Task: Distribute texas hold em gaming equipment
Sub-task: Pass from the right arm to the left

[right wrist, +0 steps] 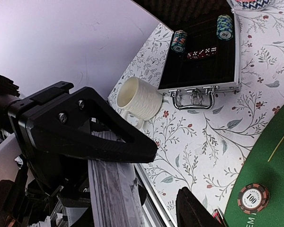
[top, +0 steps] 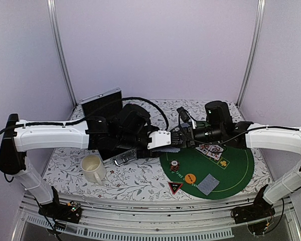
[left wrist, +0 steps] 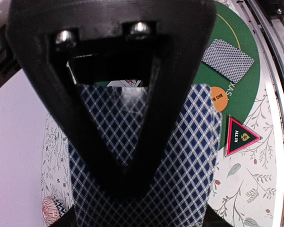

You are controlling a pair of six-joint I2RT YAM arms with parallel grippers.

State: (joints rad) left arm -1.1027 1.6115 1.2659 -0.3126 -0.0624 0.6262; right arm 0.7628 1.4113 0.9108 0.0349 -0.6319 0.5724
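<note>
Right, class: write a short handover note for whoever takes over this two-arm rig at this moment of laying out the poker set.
Left gripper: closed on the deck of blue-diamond-backed playing cards, held above the table.
Right gripper: open, beside the deck's edge.
Done: on the round green felt mat lie face-up cards, a stack of striped poker chips, an orange disc and a face-down grey-blue card. The black-red triangle marker sits at the mat's edge.
Left: two chip stacks sit in the open silver case; the deck is not yet set down.
</note>
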